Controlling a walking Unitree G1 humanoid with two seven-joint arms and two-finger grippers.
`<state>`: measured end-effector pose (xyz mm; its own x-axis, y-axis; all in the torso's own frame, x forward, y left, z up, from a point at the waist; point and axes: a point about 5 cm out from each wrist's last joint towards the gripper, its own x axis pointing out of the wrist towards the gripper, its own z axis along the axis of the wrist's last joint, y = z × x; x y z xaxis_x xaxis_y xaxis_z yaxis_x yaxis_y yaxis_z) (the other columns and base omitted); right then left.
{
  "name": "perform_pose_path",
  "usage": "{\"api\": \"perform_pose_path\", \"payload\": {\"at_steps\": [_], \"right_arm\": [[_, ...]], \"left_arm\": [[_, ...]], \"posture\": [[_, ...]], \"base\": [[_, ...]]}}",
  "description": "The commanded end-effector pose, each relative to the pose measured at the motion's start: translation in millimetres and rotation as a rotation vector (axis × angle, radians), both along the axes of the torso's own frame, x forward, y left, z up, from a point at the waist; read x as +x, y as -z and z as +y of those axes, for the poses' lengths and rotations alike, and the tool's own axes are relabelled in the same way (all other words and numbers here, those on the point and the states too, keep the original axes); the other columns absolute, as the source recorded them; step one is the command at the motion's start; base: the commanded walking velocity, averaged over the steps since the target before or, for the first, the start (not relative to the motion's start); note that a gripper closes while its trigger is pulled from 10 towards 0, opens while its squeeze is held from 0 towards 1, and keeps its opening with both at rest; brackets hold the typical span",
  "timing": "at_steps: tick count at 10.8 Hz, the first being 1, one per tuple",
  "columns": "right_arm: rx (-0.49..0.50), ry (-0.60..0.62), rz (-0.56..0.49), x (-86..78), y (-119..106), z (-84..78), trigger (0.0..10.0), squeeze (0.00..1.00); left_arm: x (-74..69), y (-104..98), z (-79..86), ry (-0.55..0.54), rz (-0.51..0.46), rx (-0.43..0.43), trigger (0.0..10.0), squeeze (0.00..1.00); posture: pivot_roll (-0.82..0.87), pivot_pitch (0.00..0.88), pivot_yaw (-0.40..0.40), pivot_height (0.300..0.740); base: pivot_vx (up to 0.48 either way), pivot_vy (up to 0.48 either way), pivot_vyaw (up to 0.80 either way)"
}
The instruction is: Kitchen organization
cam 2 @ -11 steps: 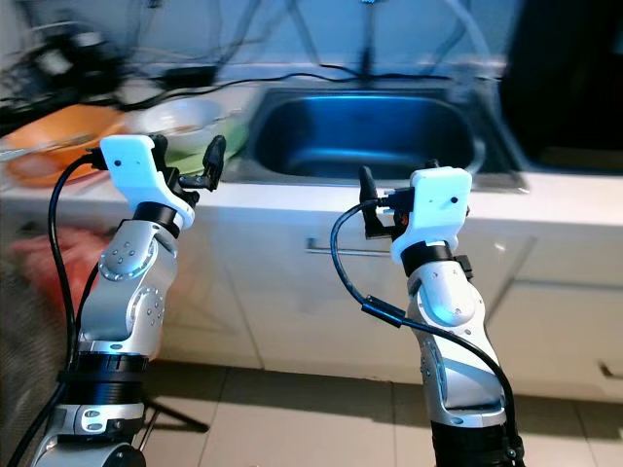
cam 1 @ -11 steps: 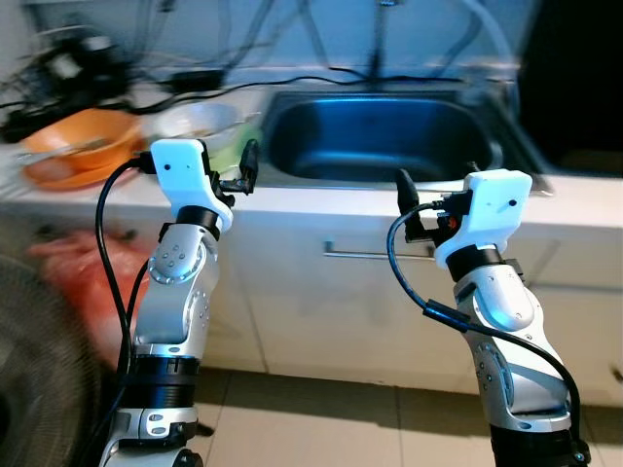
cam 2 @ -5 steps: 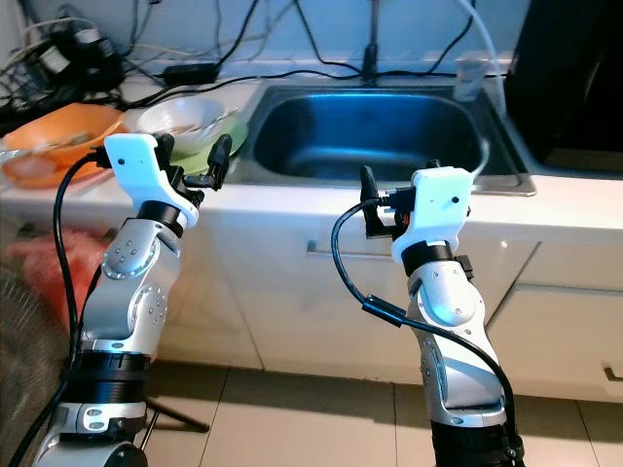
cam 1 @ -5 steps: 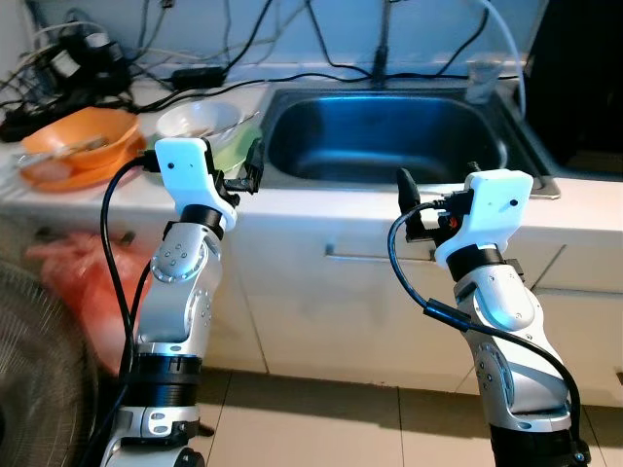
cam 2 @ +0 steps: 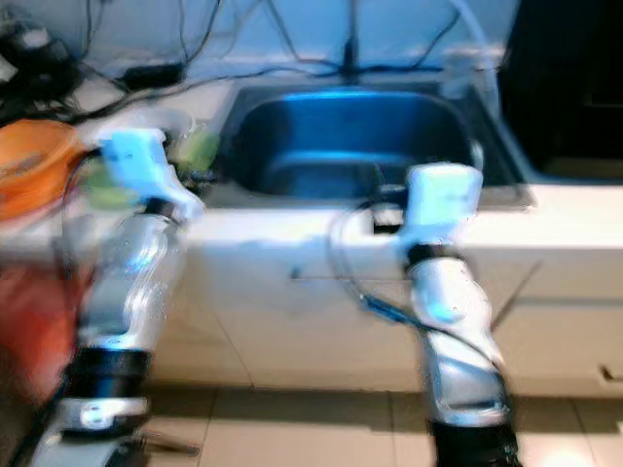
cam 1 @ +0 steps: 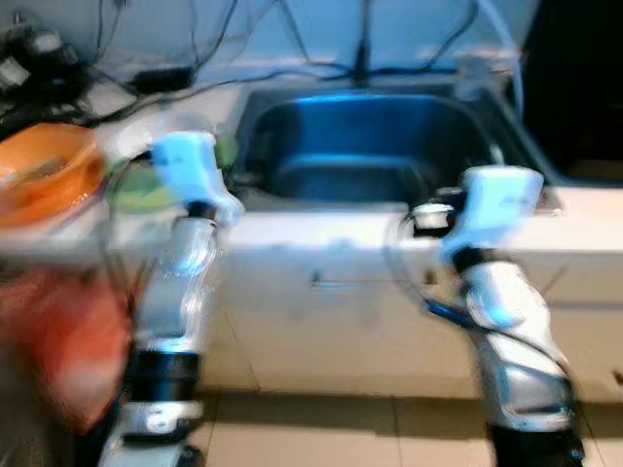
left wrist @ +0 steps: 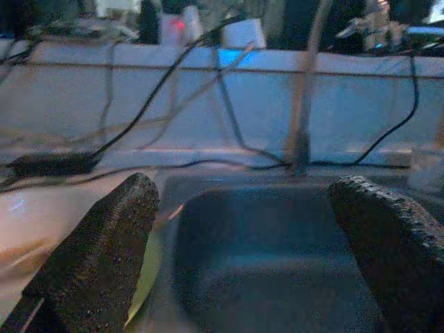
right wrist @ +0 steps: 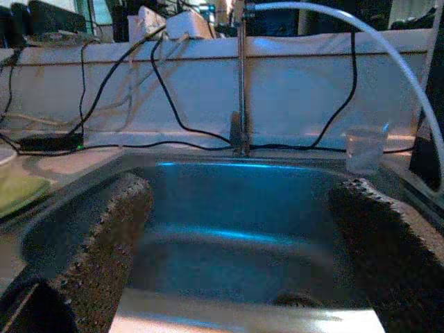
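Note:
A steel sink (cam 1: pixel 370 136) is set in the white counter ahead of me. Both arms are raised in front of the counter's edge. My left gripper (cam 1: pixel 241 178) is at the sink's left front corner, open with nothing between its fingers (left wrist: pixel 104 257). My right gripper (cam 1: pixel 421 214) is before the sink's front rim, open too, and its fingers (right wrist: pixel 104 243) frame the empty basin (right wrist: pixel 236 229). An orange bowl (cam 1: pixel 44 175) and a green plate (cam 1: pixel 146 190) sit on the counter to the left. The eye views are blurred.
A faucet (right wrist: pixel 240 76) stands behind the basin, with black cables along the wall. A clear plastic cup (right wrist: pixel 364 148) and a white hose (right wrist: pixel 361 35) are at the sink's far right. A red bag (cam 1: pixel 58 341) hangs below the counter on the left. Cabinet fronts (cam 1: pixel 331 311) face me.
The whole picture has blurred and shifted a little to the left, so the camera has moved. Both arms keep the same raised pose with fingers apart.

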<state>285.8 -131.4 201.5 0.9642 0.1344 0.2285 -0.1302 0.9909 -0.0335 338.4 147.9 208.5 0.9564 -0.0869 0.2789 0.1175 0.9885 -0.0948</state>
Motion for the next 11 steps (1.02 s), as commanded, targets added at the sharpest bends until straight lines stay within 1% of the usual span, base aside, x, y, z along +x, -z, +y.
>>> {"api": "perform_pose_path", "payload": {"at_steps": [1,2,3,6,9,11], "right_arm": [[0.000,0.019,-0.002,-0.7,-1.2,-5.9,10.0,0.00],[0.001,0.019,-0.001,-0.9,-0.7,-5.6,10.0,0.00],[0.002,0.019,0.000,-0.8,-0.5,-5.4,10.0,0.00],[0.003,0.014,0.002,-0.9,0.1,-4.6,10.0,0.00],[0.010,0.007,0.005,-1.5,0.5,-3.7,10.0,0.00],[0.012,-0.015,0.010,-1.9,1.3,-0.6,10.0,0.00]], "left_arm": [[-1.1,-5.9,-9.7,0.024,-0.026,0.003,10.0,0.00],[-2.4,-5.6,-10.5,0.026,-0.032,0.002,10.0,0.00],[-4.6,-7.6,-12.7,0.040,-0.055,0.013,10.0,0.00],[-8.2,-7.4,-16.5,0.043,-0.064,0.046,10.0,0.00],[-6.5,-2.8,-9.7,-0.013,-0.041,0.078,10.0,0.00],[-4.3,2.9,-7.4,-0.017,-0.016,0.085,10.0,0.00]], "posture": [[-0.09,0.000,0.084,0.740],[-0.09,0.000,0.083,0.740],[-0.09,0.000,0.083,0.740],[-0.09,0.000,0.082,0.740],[-0.09,0.000,0.084,0.740],[-0.09,0.000,0.083,0.740]], "base": [[0.442,0.000,0.00],[0.330,0.000,0.00],[0.000,0.000,0.00],[0.000,0.000,0.00],[0.000,0.000,0.00],[0.000,0.000,0.00]]}}
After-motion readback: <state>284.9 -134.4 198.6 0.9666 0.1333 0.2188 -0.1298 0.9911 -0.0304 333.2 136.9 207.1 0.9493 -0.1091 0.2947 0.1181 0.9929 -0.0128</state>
